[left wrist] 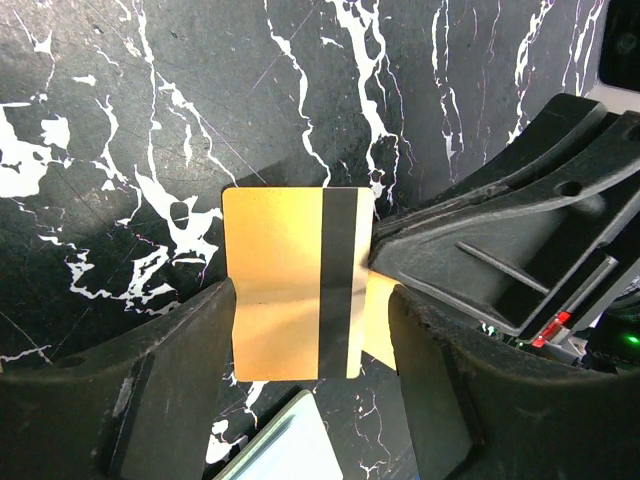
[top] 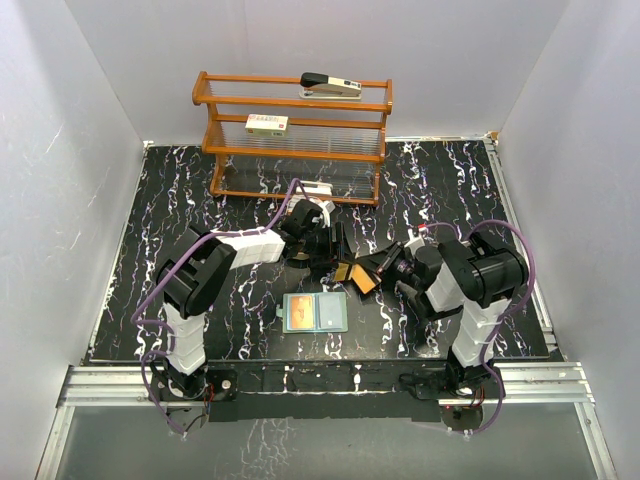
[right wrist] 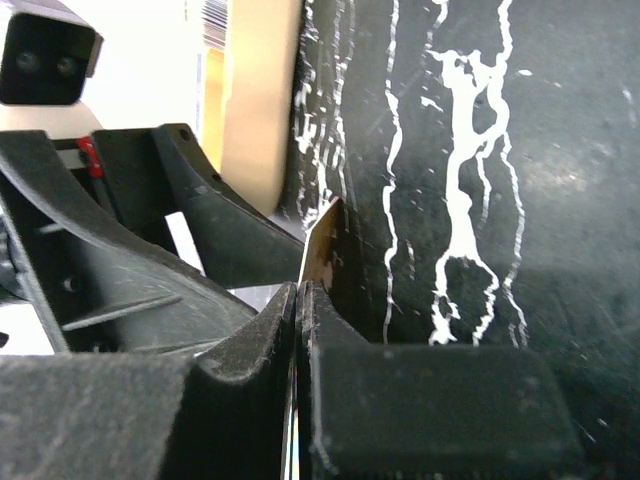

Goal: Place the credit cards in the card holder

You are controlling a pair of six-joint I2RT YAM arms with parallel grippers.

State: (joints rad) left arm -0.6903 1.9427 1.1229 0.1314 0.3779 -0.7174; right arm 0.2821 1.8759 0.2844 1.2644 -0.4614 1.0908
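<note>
- The right gripper (right wrist: 300, 292) clamps 1 edge of a glossy gold card (left wrist: 275, 290) with a black stripe.
- The left gripper (left wrist: 310, 305) straddles that card; not squeezing it.
- The card holder (top: 315, 312) lies open on the marbled table (left wrist: 150, 120).

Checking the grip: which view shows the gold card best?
Left wrist: the gold card shows its face and black stripe. Top external gives an orange patch; right wrist only its edge, pinched in the right pincer.
</note>
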